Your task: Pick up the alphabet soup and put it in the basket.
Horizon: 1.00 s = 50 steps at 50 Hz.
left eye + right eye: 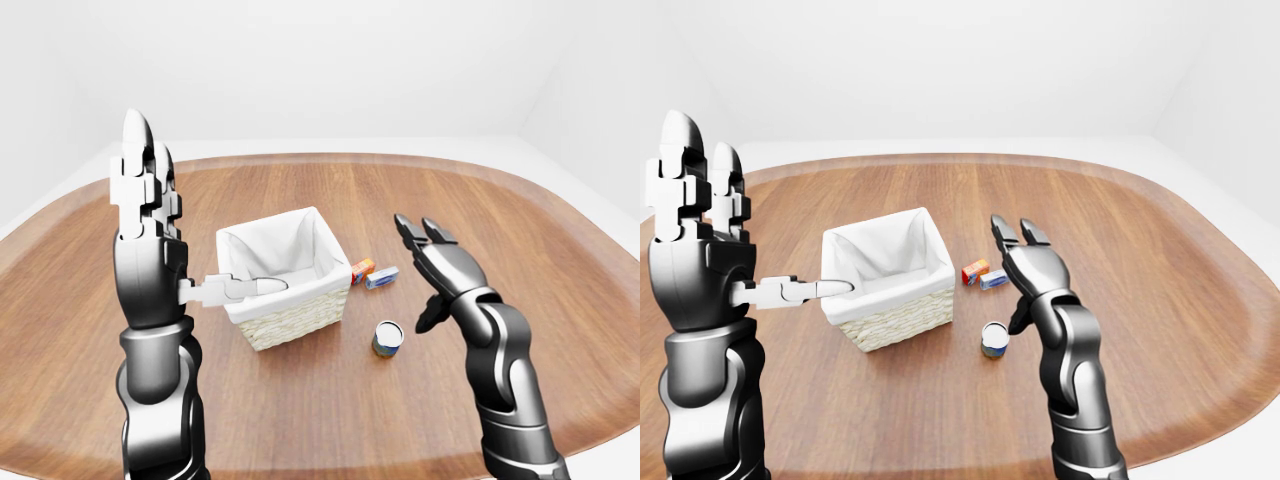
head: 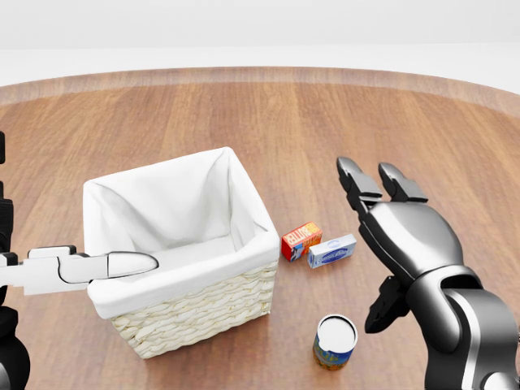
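Two spread fingers [image 2: 359, 179] of the right hand [image 2: 404, 234] hover empty beside the soup can [image 2: 335, 342], upright on the desk [image 2: 244, 114] near the basket [image 2: 195, 317]; a careless swipe could topple it.

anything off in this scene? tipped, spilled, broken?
Nothing stands out. The alphabet soup stands upright on the table, the basket sits level with its liner in place, and the two small boxes lie beside it. Both hands are open and hold nothing.
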### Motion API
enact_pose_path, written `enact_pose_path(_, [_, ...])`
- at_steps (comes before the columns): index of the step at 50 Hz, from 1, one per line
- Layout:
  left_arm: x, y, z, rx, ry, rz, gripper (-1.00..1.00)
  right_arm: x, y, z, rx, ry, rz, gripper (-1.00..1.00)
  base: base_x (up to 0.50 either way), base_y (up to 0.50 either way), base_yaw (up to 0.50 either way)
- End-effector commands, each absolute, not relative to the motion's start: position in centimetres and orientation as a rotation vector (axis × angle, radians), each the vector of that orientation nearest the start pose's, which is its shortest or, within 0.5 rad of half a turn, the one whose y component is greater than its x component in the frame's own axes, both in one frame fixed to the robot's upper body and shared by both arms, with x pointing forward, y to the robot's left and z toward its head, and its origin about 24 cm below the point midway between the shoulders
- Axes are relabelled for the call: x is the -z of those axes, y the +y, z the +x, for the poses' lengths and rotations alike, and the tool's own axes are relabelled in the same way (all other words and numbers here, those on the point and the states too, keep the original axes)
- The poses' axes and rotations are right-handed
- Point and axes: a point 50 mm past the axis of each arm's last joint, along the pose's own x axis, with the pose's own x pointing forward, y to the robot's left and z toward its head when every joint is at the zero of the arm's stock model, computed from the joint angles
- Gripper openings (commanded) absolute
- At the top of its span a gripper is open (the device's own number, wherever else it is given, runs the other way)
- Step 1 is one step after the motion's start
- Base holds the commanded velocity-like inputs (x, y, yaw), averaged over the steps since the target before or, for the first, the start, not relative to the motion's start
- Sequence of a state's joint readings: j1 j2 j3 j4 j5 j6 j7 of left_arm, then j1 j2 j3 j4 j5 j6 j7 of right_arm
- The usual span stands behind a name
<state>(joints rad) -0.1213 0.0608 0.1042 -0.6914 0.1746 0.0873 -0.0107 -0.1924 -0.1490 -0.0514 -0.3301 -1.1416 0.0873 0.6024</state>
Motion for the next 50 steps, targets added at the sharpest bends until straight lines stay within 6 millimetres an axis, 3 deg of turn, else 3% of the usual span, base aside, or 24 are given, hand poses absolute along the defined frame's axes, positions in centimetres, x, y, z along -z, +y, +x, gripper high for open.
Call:
enact_pose_path(1, [-21.2,16.7,21.8,-0.123,-0.712,0.238,1.0,-12.3,-16.1,26.9,-0.186,0.02,-1.294,1.0,0.0,0.0,0.0])
enact_pose_path(17, [-21.1,16.7,21.7,-0.122,-0.712,0.239,1.0,-6.0,-15.7,26.0,-0.225,0.116,-1.281,1.0,0.0,0.0,0.0])
enact_pose_path(50, [-21.1,16.7,21.8,-0.124,-0.709,0.239,1.0,-2.5,-15.5,25.7,-0.247,0.165,-1.276,1.0,0.0,0.0,0.0])
